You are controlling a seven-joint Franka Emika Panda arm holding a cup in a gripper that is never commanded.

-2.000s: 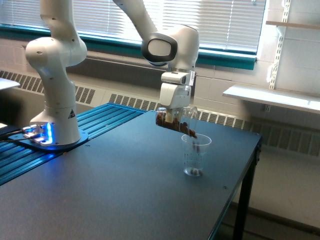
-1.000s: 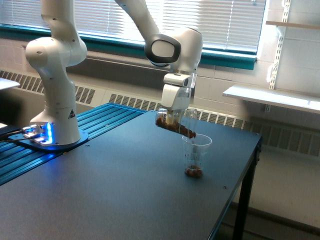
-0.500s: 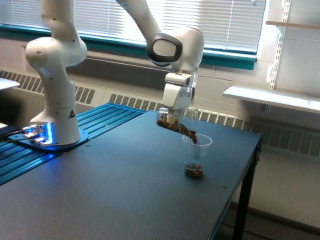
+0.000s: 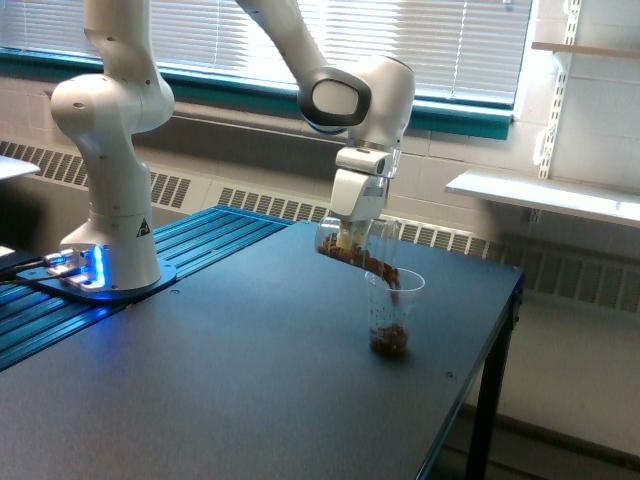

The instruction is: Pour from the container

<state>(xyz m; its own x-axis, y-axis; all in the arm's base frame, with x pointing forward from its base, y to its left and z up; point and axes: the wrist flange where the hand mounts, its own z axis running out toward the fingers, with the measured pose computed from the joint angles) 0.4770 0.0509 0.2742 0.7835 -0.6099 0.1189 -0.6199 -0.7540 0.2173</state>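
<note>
The end effector point(image 4: 352, 236) grips the container point(image 4: 356, 250), a clear cup tilted down toward the exterior view's right above the dark counter point(image 4: 200, 380), its brown contents spilling over the rim into a narrower clear cup point(image 4: 392, 313) standing below.

Bright daylight through window blinds point(image 4: 200, 40), soft shadows, slightly blurry
</note>
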